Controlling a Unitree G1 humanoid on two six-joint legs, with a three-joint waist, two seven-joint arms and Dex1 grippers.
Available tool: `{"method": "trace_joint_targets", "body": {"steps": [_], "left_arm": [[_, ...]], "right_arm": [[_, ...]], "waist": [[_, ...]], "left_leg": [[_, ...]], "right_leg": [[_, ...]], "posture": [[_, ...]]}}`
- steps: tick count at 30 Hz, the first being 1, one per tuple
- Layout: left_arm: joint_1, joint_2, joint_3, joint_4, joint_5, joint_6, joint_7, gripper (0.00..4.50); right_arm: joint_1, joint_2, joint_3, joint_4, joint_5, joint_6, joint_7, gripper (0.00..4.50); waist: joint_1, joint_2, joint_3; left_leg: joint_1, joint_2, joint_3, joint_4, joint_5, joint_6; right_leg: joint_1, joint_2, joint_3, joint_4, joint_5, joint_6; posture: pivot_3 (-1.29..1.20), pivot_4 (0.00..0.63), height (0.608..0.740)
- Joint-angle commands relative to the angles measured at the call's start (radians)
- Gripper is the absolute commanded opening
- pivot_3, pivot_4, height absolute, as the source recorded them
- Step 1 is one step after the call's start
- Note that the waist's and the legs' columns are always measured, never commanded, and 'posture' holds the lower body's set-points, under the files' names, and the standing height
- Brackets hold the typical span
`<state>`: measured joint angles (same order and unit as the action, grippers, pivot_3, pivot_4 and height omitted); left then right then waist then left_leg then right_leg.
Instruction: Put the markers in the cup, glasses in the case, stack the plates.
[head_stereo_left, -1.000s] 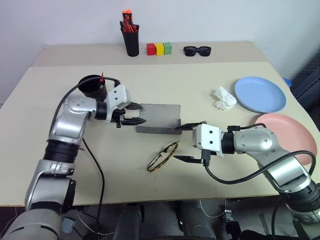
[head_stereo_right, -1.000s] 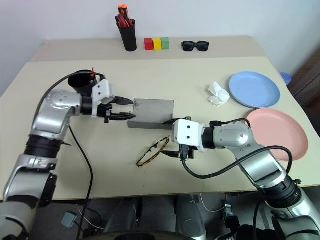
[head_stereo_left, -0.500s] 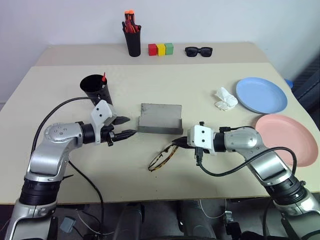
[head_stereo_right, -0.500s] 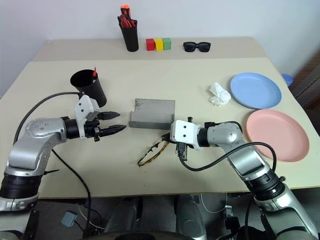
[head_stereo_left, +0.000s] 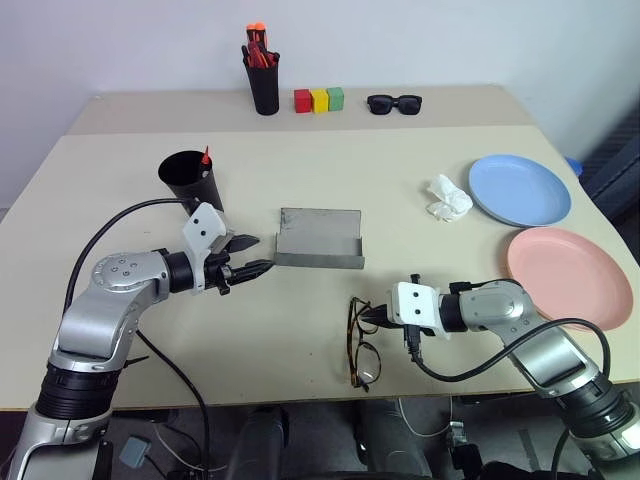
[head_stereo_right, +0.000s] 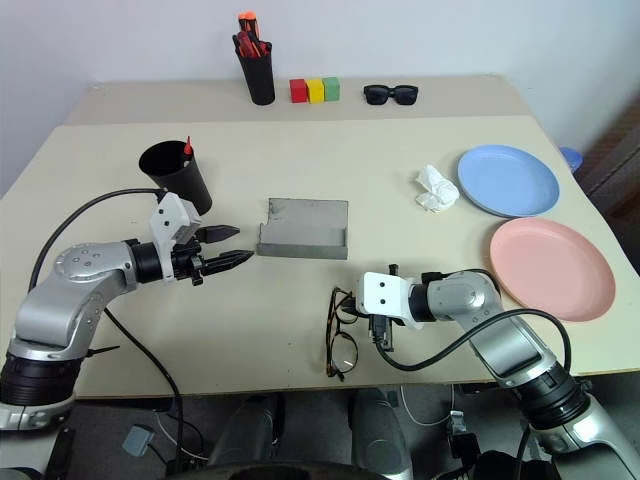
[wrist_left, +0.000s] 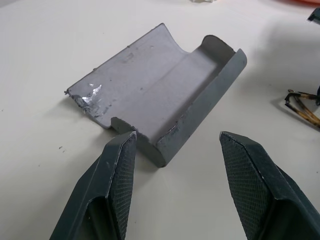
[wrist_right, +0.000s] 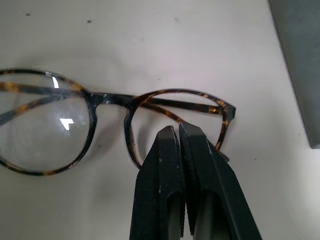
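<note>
**Thin grip on the glasses: watch for a slip**

Your right gripper (wrist_right: 178, 131) is fully shut on nothing, its tips over one lens of the glasses (head_stereo_right: 342, 332), which lie flat near the table's (head_stereo_left: 120, 150) front edge. There is no hold on the thin frame, so if you lift now the glasses will stay on the table, and dragging them risks pushing them off the edge. The folded arms could also snag on the case (head_stereo_left: 319, 238) as you bring them over.

Your left gripper (head_stereo_left: 244, 255) stands about half open and holds nothing, its fingertips just beside the case's end. The case lies open, flap back. If that gripper bumps it, the case could slide away from where you mean to drop the glasses.

The cup (head_stereo_left: 189, 178) has a red tip showing above its rim. The blue plate (head_stereo_left: 520, 189) and pink plate (head_stereo_left: 571, 277) lie side by side, unstacked.

I can read no brand, label or writing anywhere.
</note>
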<state>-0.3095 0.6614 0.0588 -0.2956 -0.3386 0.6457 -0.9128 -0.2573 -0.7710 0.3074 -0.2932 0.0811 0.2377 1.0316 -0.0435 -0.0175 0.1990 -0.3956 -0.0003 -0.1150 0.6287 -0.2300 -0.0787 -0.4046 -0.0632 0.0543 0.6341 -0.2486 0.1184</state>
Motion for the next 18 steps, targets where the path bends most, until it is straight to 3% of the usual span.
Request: {"method": "trace_joint_targets", "body": {"steps": [1, 5, 10, 13, 17, 18], "left_arm": [[-0.013, 0.013, -0.003, -0.015, -0.015, -0.016, 0.002, 2.72], [-0.015, 0.015, -0.008, -0.011, -0.016, -0.018, 0.004, 2.72], [-0.011, 0.02, 0.003, -0.005, -0.015, -0.034, 0.004, 2.72], [-0.005, 0.037, 0.014, 0.005, -0.013, -0.046, -0.004, 2.72], [0.0, 0.058, 0.021, 0.021, -0.017, -0.06, -0.012, 2.72], [0.0, 0.06, 0.02, 0.022, -0.018, -0.062, -0.011, 2.72]], "right_arm": [[-0.01, 0.003, -0.033, -0.042, -0.003, -0.004, -0.018, 0.09], [-0.037, -0.01, -0.063, -0.044, -0.004, 0.0, -0.029, 0.09], [-0.042, -0.13, -0.112, -0.065, 0.023, -0.066, 0.082, 0.09], [-0.023, -0.182, -0.109, -0.077, 0.006, -0.204, 0.137, 0.88], [-0.036, -0.2, -0.072, -0.027, -0.109, -0.542, 0.141, 2.72], [-0.039, -0.193, -0.065, -0.012, -0.119, -0.586, 0.138, 2.72]], "waist": [[0.001, 0.0, 0.0], [0.0, 0.0, 0.0], [0.004, 0.0, 0.0], [0.003, 0.0, 0.0], [-0.002, 0.0, 0.0], [-0.001, 0.0, 0.0]], "left_leg": [[0.0, 0.0, 0.0, 0.0, 0.0, 0.0], [0.0, 0.0, 0.0, 0.0, 0.0, 0.0], [0.0, 0.0, 0.0, 0.0, 0.0, 0.0], [0.0, 0.0, 0.0, -0.001, 0.0, 0.0], [0.001, 0.0, 0.001, -0.001, 0.0, 0.0], [0.001, 0.0, 0.001, -0.001, 0.0, 0.0]], "right_leg": [[0.0, 0.0, 0.0, 0.0, 0.0, -0.001], [0.0, 0.0, 0.0, 0.0, -0.001, -0.001], [0.0, 0.0, 0.0, 0.0, -0.001, -0.001], [0.0, 0.0, 0.0, -0.001, -0.001, -0.001], [0.0, 0.0, 0.0, -0.001, -0.001, -0.002], [0.001, 0.0, 0.0, -0.001, -0.001, -0.002]], "posture": [[0.0, 0.15, 0.74], [0.0, 0.15, 0.74], [0.0, 0.15, 0.74], [0.0, 0.15, 0.74], [0.0, 0.15, 0.74], [0.0, 0.15, 0.74]]}}
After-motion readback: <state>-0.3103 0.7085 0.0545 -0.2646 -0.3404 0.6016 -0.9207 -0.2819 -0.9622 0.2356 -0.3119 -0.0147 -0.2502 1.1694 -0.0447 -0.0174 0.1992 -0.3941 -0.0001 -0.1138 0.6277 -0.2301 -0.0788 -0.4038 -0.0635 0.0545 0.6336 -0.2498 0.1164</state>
